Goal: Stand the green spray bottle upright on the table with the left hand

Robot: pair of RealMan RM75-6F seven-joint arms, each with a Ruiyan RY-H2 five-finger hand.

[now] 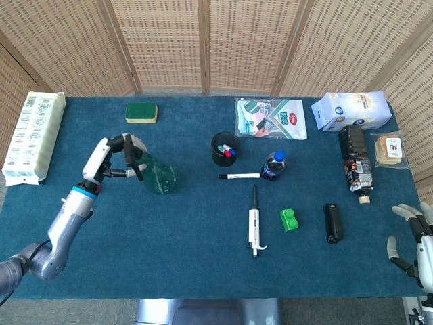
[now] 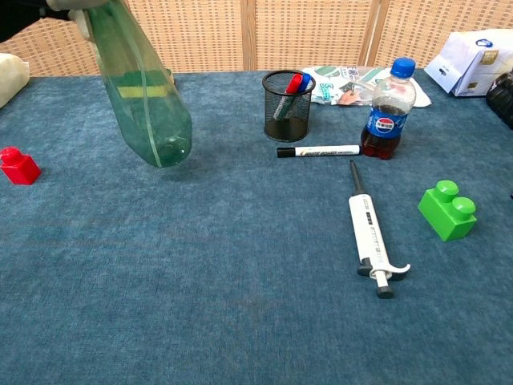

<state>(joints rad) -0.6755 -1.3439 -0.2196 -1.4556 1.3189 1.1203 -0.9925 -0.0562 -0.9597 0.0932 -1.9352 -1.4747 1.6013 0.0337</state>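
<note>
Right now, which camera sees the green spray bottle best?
The head view: it shows the whole green spray bottle, tilted, with the left hand gripping its top. The chest view shows only the bottle's body, leaning above the table; its top and the hand are cut off.

I see a pen cup [image 1: 224, 148] beside a marker [image 1: 239, 176] and cola bottle [image 1: 273, 164]; a pipette [image 1: 254, 223] lies near a green block [image 1: 289, 219].

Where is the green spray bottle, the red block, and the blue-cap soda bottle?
green spray bottle [image 2: 148, 104]: chest view, middle of its clear green body.
red block [image 2: 18, 166]: chest view, its front face.
soda bottle [image 2: 388, 108]: chest view, on the label area.
</note>
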